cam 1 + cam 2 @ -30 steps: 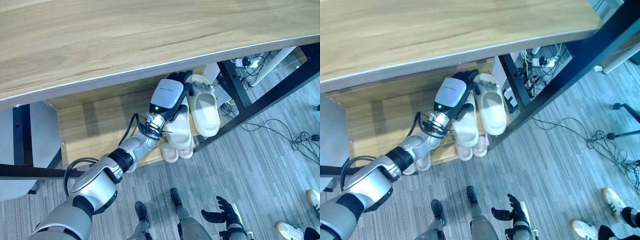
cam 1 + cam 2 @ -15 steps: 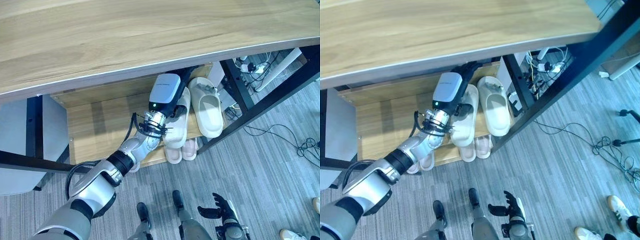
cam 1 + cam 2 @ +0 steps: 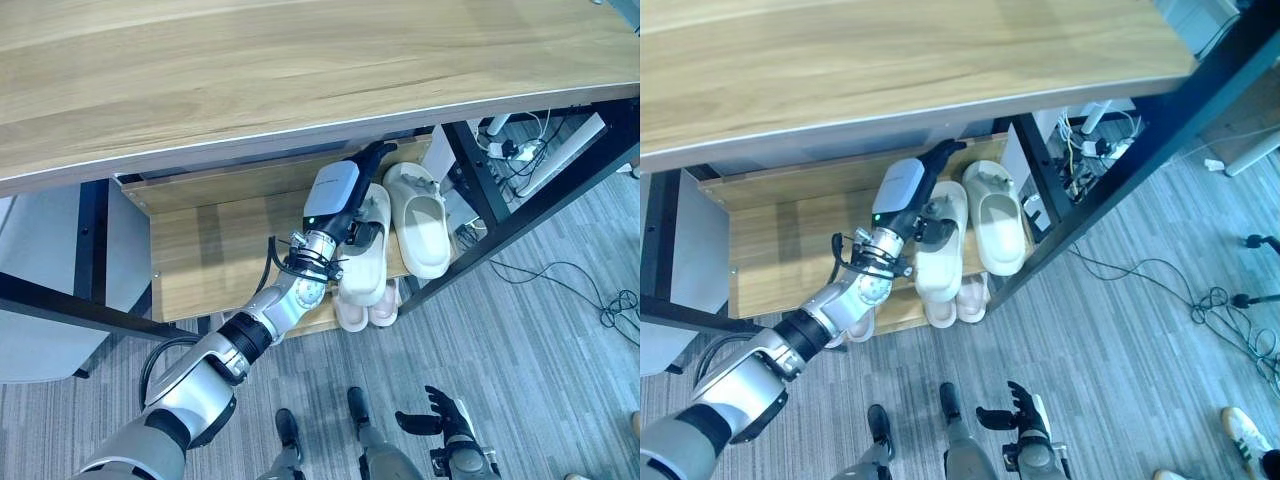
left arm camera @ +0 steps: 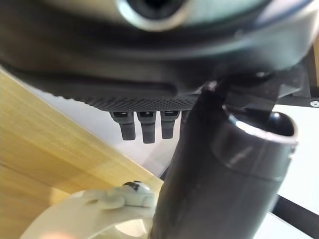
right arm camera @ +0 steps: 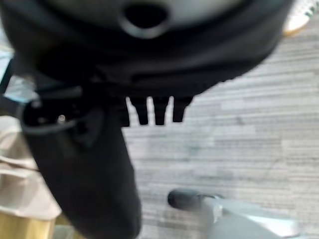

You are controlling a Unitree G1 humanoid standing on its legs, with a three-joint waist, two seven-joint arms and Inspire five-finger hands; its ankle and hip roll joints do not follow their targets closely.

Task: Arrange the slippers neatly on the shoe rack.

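Two cream slippers lie side by side on the wooden shoe rack shelf (image 3: 210, 250). My left hand (image 3: 335, 195) lies over the left slipper (image 3: 365, 275), open, its straight fingers (image 3: 372, 155) pointing to the back of the shelf and its thumb (image 3: 365, 236) resting on the strap. In the left wrist view the same slipper (image 4: 99, 219) shows past the thumb (image 4: 224, 174). The other cream slipper (image 3: 425, 235) sits just right of it, toe inward. My right hand (image 3: 445, 425) hangs low over the floor, open with spread fingers.
A pink pair (image 3: 368, 312) pokes out from the lower shelf under the cream ones. The rack's wide wooden top (image 3: 300, 70) overhangs the shelf. A black frame leg (image 3: 480, 190) stands right of the slippers. Cables and a power strip (image 3: 510, 150) lie beyond it; a person's shoe (image 3: 1240, 425) is at the lower right.
The camera has shifted. My left hand's fingers, earlier curled over the slipper's toe end, now stretch straight toward the back of the shelf. The right hand stays low.
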